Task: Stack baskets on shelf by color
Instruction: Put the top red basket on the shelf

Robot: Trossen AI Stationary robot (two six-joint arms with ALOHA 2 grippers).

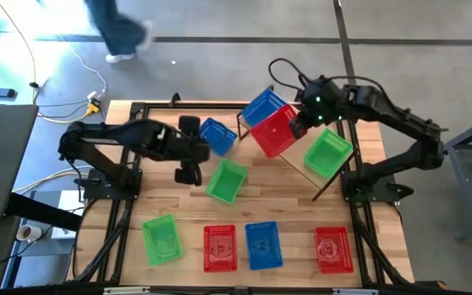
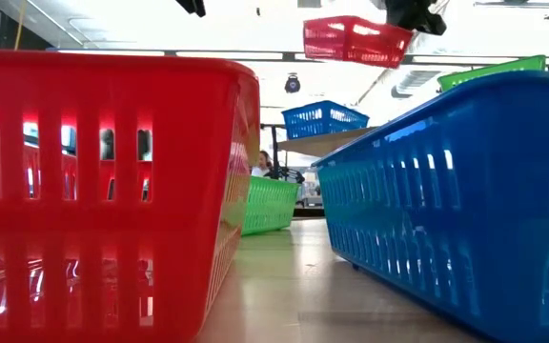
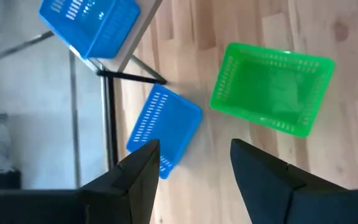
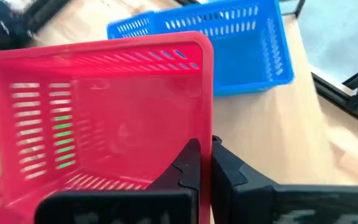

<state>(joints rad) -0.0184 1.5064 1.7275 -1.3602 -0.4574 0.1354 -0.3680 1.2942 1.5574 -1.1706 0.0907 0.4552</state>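
The shelf point(image 1: 322, 184) runs slantwise across the table's far right. On it rest a blue basket point(image 1: 265, 105) and a green basket point(image 1: 328, 154). Between them a red basket point(image 1: 275, 131) hangs in the air with my right gripper point(image 1: 296, 125) shut on it. My left gripper point(image 1: 199, 152) hovers open and holds nothing, above a blue basket point(image 3: 163, 127) and a green basket point(image 3: 272, 87) that lie on the table. My right gripper holds the red basket by the rim of one wall point(image 4: 205, 134), with one finger point(image 4: 185, 168) inside the basket and the other outside. The fingers slant down at it from the table's right side. The basket is tilted and hangs clear above the shelf point(image 2: 355, 40).
Along the table's near edge stand a green basket point(image 1: 161, 238), a red one point(image 1: 220, 246), a blue one point(image 1: 262, 244) and another red one point(image 1: 333, 248). A person's legs point(image 1: 121, 29) pass on the floor beyond the far edge.
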